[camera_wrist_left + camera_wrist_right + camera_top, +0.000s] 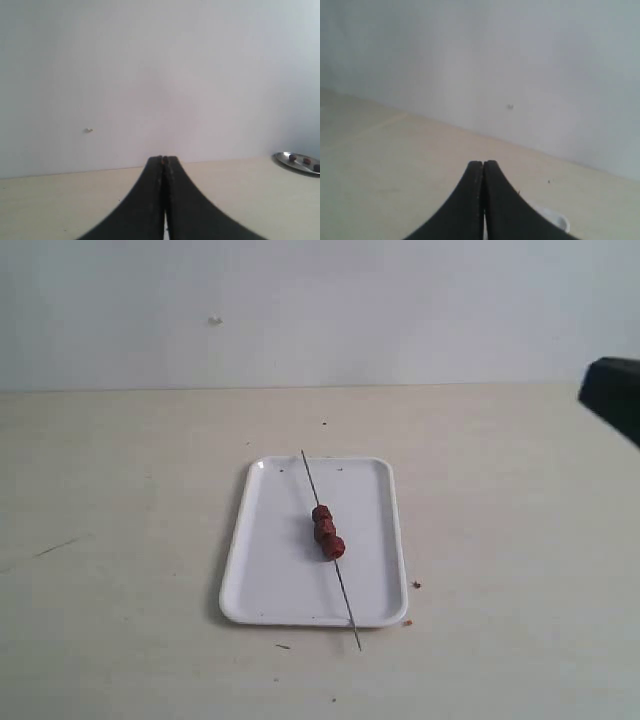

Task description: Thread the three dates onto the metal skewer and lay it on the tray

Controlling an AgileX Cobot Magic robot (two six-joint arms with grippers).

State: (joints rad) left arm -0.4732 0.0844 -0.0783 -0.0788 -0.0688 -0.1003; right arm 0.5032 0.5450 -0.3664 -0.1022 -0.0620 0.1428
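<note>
Beige tabletop (120, 540): crumbs (416, 585) near tray (270, 580); skewer (343, 590), dates (327, 532) threaded, across tray.

A pale beige table (120, 540) is carrying a white tray (262, 585) near its middle, lying flat. Brown crumbs (416, 585) are lying on the bare top just off the tray's near right corner, with a dark fleck (283, 646) just before its near edge. In the left wrist view, a shiny metal dish (279, 158) is also resting on the tabletop.
</note>
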